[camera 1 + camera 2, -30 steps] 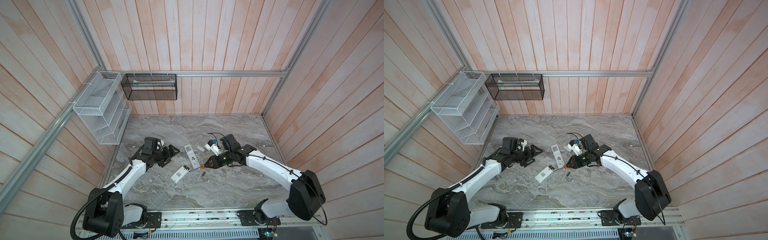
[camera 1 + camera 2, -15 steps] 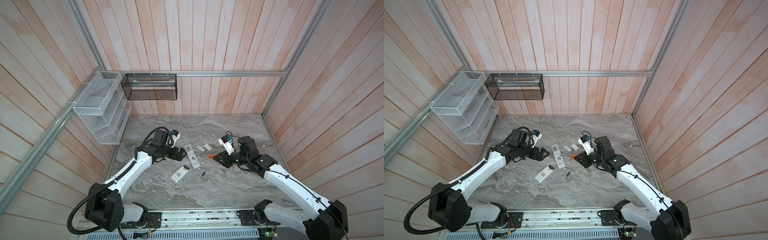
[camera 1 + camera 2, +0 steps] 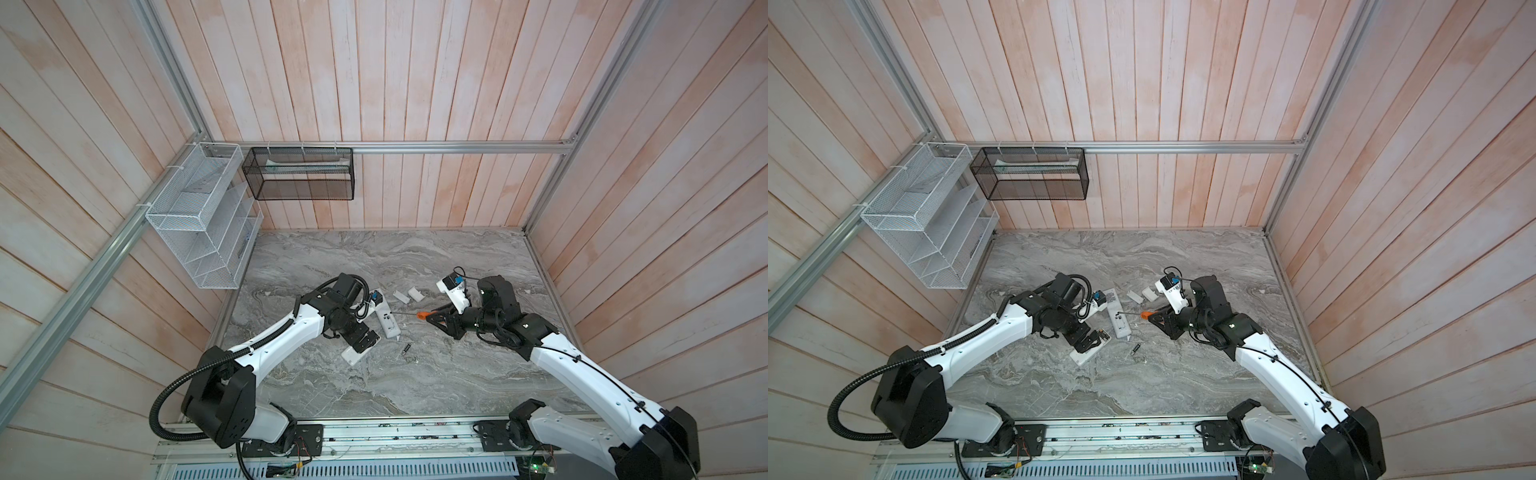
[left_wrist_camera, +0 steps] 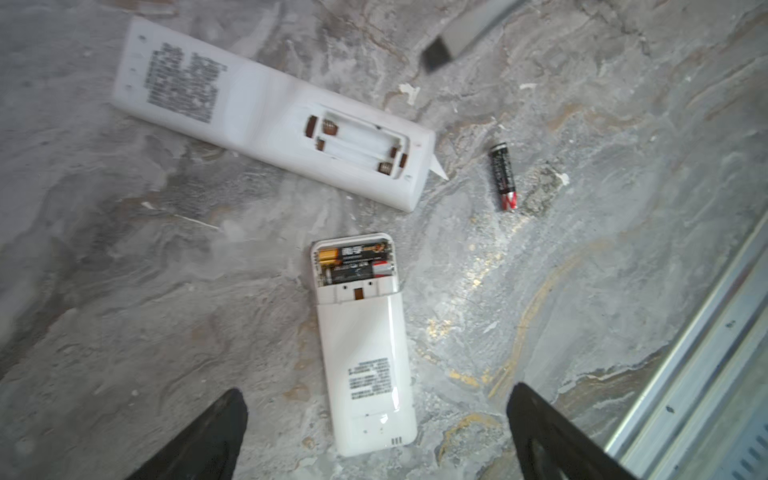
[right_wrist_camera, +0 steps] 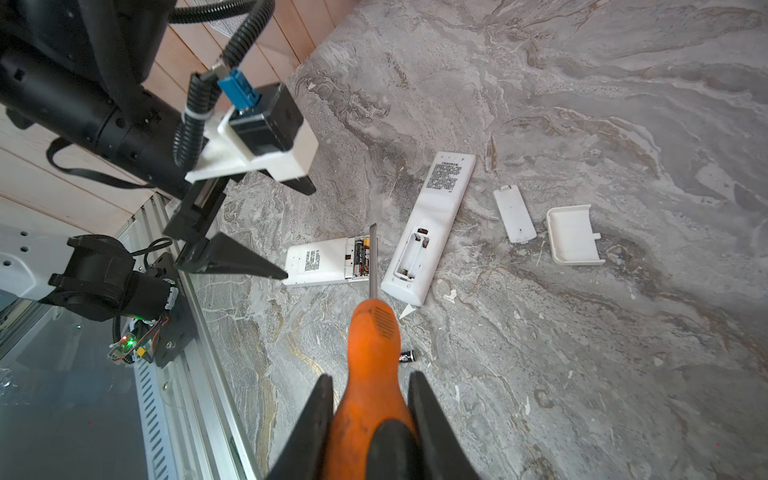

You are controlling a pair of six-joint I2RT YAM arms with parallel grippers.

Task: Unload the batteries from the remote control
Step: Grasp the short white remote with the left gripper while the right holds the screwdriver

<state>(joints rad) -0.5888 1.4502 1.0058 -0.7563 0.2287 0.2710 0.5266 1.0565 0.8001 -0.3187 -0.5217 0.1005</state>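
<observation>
Where pale wooden plank walls (image 3: 415, 83) close in on three sides, a grey marbled worktop (image 3: 415, 382) lies at the bottom, edged by aluminium rails (image 3: 457, 146). On the left wall hangs a white wire rack (image 3: 199, 220), and next to it, on the back rail, a black mesh basket (image 3: 299, 174).

Left of the middle of the worktop, the left hand (image 3: 362, 338) hovers over a short remote (image 4: 365, 353). Its fingers are spread wide to either side of the remote's closed end and hold nothing. The short remote lies back up with its cover off, and two batteries (image 4: 357, 264) sit side by side in its open compartment. Just beside it, a long remote (image 4: 249, 112) also lies back up, with its compartment bare down to the springs. A loose battery (image 4: 503, 178) rests on the worktop near the long remote's compartment end, touching neither remote. Small white scraps lie scattered around it.

Further right and towards the back wall, two white covers (image 5: 514, 214) lie side by side on the stone, apart from both remotes. To their right, the right hand (image 5: 371, 376) is clamped narrowly around the orange handle of a screwdriver (image 5: 374, 353), whose shaft points towards the two remotes. Whether the tip touches either remote cannot be told.
</observation>
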